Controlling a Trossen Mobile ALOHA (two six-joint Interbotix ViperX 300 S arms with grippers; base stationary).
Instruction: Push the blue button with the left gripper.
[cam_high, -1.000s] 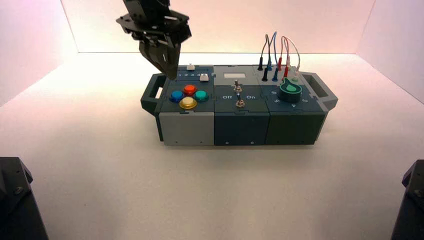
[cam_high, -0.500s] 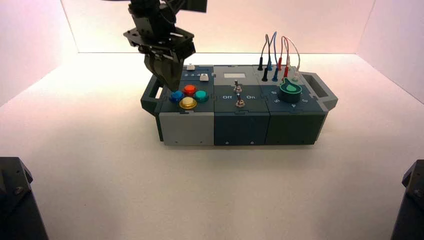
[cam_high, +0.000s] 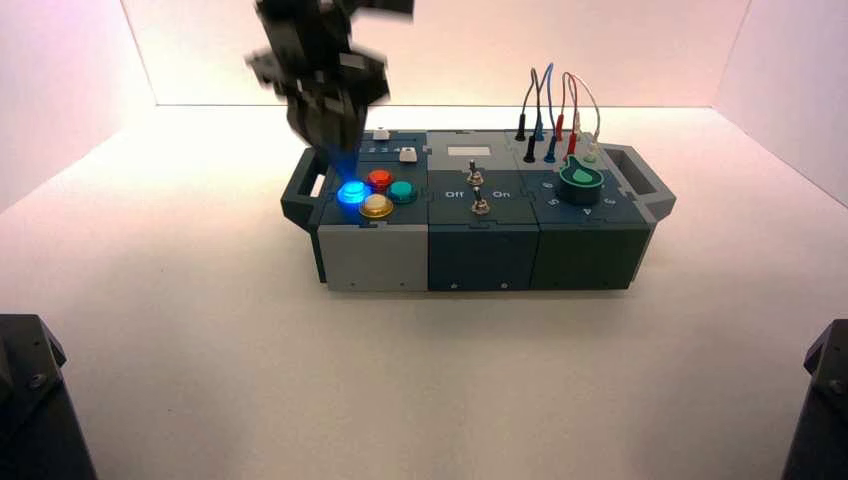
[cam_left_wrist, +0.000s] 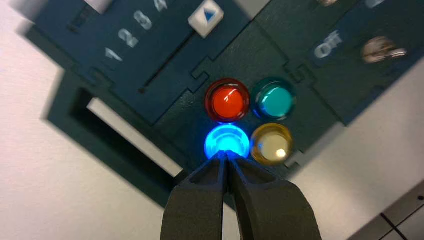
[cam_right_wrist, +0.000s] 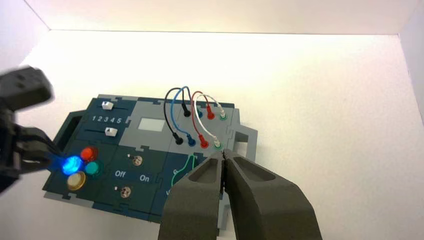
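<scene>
**Blue button lit under the left gripper's tips**

The writing on the box (cam_high: 375, 258) is easy to read in the wrist views. Two toggle switches (cam_right_wrist: 135, 160) sit by the words "Off" and "On". Next to two white sliders (cam_right_wrist: 111, 132) are the numbers "1 2 3 4 5". One slider cap has a small blue triangle on it.

The blue button (cam_left_wrist: 227, 142) is round, so it has no long side. Its dome faces straight up from the top of the box. It glows bright blue. It sits at the left end of the box in a group of four, with the red button (cam_left_wrist: 227, 100), the teal button (cam_left_wrist: 273, 99) and the yellow button (cam_left_wrist: 271, 143) close around it.

The left gripper (cam_left_wrist: 226, 156) comes down from above. Its two dark fingers (cam_left_wrist: 197, 200) are pressed together and hold nothing. Their tips touch the edge of the blue button.

The right gripper (cam_right_wrist: 223, 156) is held back away from the box, fingers together and empty
</scene>
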